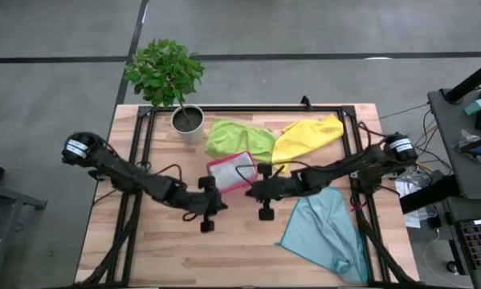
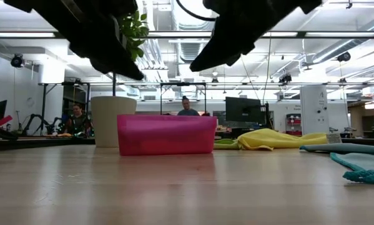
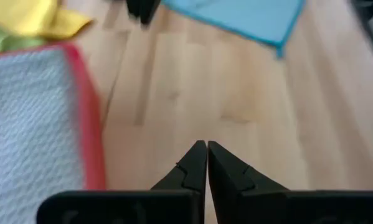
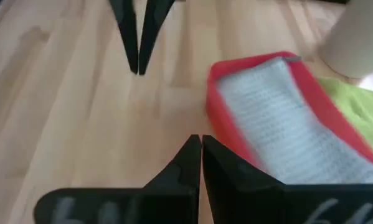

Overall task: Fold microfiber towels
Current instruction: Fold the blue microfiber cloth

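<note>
Both hands, left [image 1: 224, 202] and right [image 1: 248, 191], hover closed (empty) beside the pink tray [image 1: 232, 171].

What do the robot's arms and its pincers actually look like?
Two dark, nearly black jointed arms with thin black cables looped alongside. Each has a round white-labelled cap near its outer end. The left gripper and right gripper are matte black. Each ends in two flat fingers that taper to points, with small notched steps along the inner edges.
</note>
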`<act>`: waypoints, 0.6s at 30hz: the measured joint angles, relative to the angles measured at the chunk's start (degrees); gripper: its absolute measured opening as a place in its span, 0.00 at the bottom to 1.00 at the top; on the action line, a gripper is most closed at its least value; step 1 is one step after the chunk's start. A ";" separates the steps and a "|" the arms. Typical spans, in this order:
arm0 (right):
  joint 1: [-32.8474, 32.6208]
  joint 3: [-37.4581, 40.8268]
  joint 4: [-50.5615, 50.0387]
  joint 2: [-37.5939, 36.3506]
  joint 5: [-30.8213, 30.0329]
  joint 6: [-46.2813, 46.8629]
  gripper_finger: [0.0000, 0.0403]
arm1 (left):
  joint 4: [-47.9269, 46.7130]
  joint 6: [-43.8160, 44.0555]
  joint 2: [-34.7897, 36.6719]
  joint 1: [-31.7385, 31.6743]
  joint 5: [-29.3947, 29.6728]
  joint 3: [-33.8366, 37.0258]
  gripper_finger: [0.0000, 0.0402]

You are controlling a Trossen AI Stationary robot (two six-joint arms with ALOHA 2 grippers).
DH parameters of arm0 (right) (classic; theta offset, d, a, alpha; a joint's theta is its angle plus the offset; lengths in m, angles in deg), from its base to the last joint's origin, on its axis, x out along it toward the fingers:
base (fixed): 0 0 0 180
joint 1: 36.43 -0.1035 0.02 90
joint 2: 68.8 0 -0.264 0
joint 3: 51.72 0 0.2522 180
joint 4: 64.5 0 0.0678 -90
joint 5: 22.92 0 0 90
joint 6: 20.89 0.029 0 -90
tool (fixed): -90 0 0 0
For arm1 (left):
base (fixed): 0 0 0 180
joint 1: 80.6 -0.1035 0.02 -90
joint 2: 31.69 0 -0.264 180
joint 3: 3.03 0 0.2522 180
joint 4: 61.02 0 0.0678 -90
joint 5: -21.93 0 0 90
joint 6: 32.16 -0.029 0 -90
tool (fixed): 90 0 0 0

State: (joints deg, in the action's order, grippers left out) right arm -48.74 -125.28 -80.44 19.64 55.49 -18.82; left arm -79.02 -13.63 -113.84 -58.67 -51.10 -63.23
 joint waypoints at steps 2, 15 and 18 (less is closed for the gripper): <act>-0.80 0.83 1.42 0.09 -0.06 0.08 0.02 | 0.56 -1.01 0.17 0.86 0.04 -0.01 0.00; -5.25 3.06 3.09 -1.24 -5.98 -0.43 0.02 | 0.73 -5.99 1.86 0.09 2.08 -1.52 0.00; -5.84 4.44 6.38 -1.73 -6.21 -3.72 0.02 | 0.73 -9.37 3.49 0.20 2.02 -1.58 0.00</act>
State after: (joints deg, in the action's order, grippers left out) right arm -54.58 -120.84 -74.07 17.91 49.28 -22.54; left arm -78.29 -22.99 -110.35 -58.47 -49.08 -64.81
